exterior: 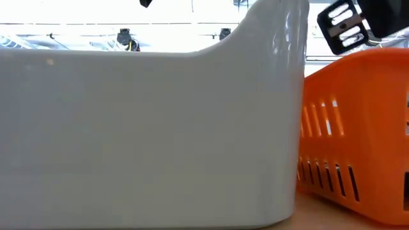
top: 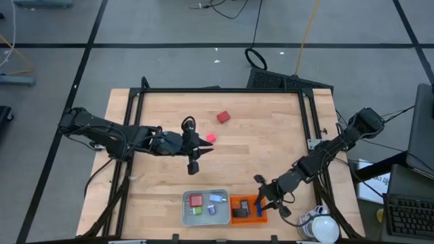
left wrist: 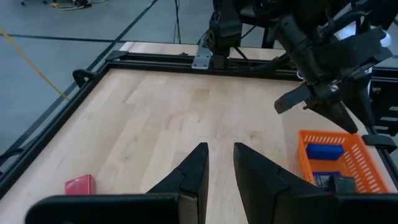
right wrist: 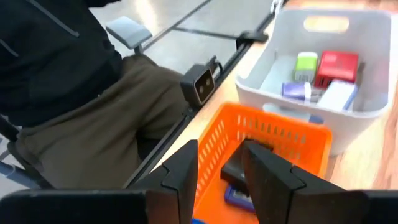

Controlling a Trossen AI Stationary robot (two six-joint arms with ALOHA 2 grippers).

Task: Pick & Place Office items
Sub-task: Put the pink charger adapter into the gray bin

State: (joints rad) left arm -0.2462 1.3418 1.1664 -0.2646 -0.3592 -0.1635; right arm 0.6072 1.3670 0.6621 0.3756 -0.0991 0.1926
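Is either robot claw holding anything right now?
No. The left gripper is slightly open, holding nothing, above the table; the right gripper, above the orange basket, has nothing between its fingers.

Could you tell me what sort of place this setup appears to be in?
Probably a robotics lab: a framed wooden table, cables across the grey floor, and a keyboard on a desk alongside.

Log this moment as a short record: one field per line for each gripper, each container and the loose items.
left gripper: mid-table, fingers nearly shut, holding nothing
right gripper: over the orange basket, empty, fingers slightly apart
orange basket: near table edge, holds a blue piece and a black flat piece
grey tray: beside the basket, holds red, green, purple and white-blue pieces
loose on table: red block, pink block
person: seated beyond the near table edge
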